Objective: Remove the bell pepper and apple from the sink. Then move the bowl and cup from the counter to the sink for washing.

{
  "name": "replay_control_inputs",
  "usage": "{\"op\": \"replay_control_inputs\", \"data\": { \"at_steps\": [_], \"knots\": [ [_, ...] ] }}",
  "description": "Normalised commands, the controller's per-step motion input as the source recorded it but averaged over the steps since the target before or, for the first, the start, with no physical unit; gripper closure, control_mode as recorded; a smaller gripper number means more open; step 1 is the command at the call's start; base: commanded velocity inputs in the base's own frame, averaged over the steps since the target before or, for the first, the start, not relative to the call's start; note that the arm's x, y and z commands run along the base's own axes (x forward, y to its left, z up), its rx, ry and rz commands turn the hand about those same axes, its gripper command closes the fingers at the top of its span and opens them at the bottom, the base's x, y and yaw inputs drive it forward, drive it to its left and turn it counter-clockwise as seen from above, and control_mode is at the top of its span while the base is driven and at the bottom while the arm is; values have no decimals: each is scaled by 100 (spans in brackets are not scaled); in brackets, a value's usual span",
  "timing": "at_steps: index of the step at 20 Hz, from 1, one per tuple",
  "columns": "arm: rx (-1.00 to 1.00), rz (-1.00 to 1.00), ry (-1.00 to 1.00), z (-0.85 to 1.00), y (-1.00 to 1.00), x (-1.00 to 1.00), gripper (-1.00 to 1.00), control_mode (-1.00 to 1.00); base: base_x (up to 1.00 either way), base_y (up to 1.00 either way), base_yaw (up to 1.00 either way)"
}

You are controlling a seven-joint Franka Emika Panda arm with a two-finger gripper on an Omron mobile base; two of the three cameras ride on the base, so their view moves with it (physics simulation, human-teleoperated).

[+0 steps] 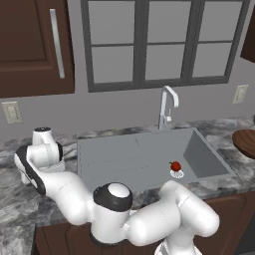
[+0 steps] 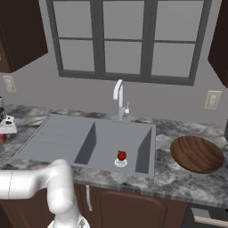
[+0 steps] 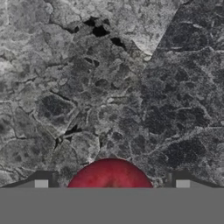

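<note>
The apple (image 3: 110,177), pinkish-red, rests on the marbled counter (image 3: 131,87) between my fingertips (image 3: 41,180). A gap shows on each side of it, so my gripper (image 3: 111,183) is open around the apple without touching it. In the right base view a sliver of the apple (image 2: 1,137) shows at the left edge, on the counter left of the sink (image 2: 58,138). The bright red bell pepper (image 1: 175,166) (image 2: 121,155) sits on the white drain in the basin. The wooden bowl (image 2: 197,153) (image 1: 246,142) stands on the counter to the sink's right. The cup is out of view.
A curved chrome faucet (image 1: 167,107) rises behind the basin. The ribbed drainboard (image 1: 107,159) lies between the basin and my hand. My arm reaches low over the counter's front left edge (image 1: 15,214). Windows and dark wall cabinets hang above.
</note>
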Motion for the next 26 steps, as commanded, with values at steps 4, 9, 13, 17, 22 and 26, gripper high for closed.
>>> {"op": "replay_control_inputs", "data": {
  "at_steps": [4,9,13,17,22,26],
  "knots": [
    [-6,0,0,2,0,-10,-100,-100,0,0,0],
    [-3,0,0,11,0,-12,-100,-100,0,0,0],
    [0,0,1,16,-1,-16,-100,-100,0,0,0],
    [0,0,0,19,-7,-18,-100,-100,0,0,0],
    [0,0,0,19,-9,-15,-100,-100,0,0,0],
    [0,0,0,23,-14,-18,-100,-100,0,0,0]
  ]
}}
